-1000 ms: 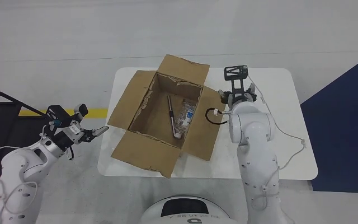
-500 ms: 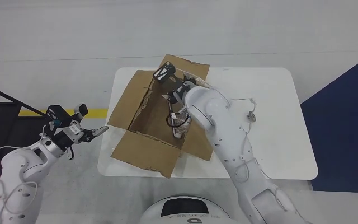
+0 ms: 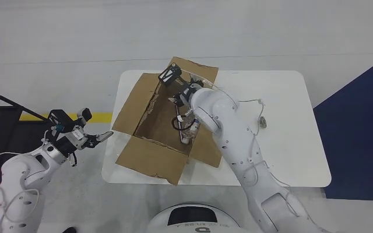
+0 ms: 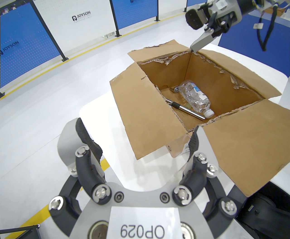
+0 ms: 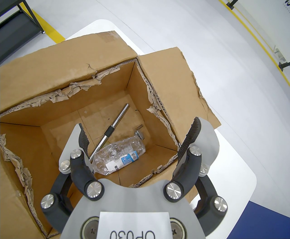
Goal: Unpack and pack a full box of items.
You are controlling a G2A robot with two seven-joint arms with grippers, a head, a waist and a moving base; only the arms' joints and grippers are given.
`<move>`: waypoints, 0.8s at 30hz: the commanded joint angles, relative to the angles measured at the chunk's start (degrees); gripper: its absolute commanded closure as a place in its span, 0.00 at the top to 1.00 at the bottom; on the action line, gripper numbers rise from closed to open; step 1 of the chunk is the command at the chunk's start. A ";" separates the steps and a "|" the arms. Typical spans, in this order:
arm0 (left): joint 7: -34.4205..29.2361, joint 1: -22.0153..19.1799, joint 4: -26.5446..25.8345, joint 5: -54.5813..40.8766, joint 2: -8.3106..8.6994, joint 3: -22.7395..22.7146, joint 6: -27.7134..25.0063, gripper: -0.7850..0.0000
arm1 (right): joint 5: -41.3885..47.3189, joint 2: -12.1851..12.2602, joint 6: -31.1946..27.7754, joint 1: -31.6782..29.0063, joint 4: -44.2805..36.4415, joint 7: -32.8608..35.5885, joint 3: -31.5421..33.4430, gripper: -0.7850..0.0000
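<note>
An open cardboard box (image 3: pixel 137 102) stands on the white table with its flaps spread out. On its floor lie a crumpled clear plastic bottle (image 5: pixel 120 154), a metal rod with a black grip (image 5: pixel 115 124) and a small metal piece (image 5: pixel 140 133). My right gripper (image 3: pixel 171 74) hovers open above the box's far corner, empty, looking down into it. My left gripper (image 4: pixel 137 133) is open and empty, off the table's left side, facing the box (image 4: pixel 147 113). From there the bottle (image 4: pixel 194 97) and rod (image 4: pixel 185 109) show inside, with the right gripper (image 4: pixel 210 20) above the far rim.
The white table (image 3: pixel 285 151) has bare room to the right of the box, where a small grey object lies. A black rack (image 5: pixel 13 22) stands on the floor beyond the table. The box's torn rims are ragged.
My right arm swung from the table's right side across to the far corner of the box and now holds over it. The left arm has not moved.
</note>
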 commanded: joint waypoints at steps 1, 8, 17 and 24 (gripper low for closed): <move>0.00 0.00 0.00 0.00 0.00 0.00 0.00 1.00 | 0.00 0.00 0.00 0.01 0.02 0.00 -0.01 1.00; 0.00 0.00 0.00 0.00 0.00 0.00 0.00 1.00 | 4.57 -0.19 5.04 -3.95 3.23 1.10 -0.69 0.46; 0.00 0.00 0.00 0.00 0.00 0.00 0.00 1.00 | 11.53 -2.34 10.90 1.85 19.95 -0.19 -5.59 0.43; 0.00 0.00 0.00 0.00 0.00 0.00 0.00 1.00 | 14.58 -4.61 15.73 8.26 35.03 -3.04 -9.19 0.45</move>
